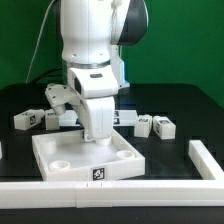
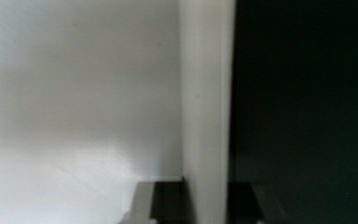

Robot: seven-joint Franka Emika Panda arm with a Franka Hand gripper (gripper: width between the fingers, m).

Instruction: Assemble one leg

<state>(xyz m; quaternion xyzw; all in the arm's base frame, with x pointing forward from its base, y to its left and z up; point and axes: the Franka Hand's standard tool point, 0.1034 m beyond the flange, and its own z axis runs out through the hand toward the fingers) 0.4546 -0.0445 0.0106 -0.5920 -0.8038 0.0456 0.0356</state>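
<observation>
Exterior view: gripper [image 1: 97, 136] low over the white tray [image 1: 60, 168]; a leg [image 1: 163, 127] lies near. The jaws grip something thin, most likely the tray's wall.

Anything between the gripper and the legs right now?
Nothing loose visibly. Gripper is low at the tray's far wall; legs lie on the table either side of it, outside the tray. Wrist view shows only a white wall edge right at it.
</observation>
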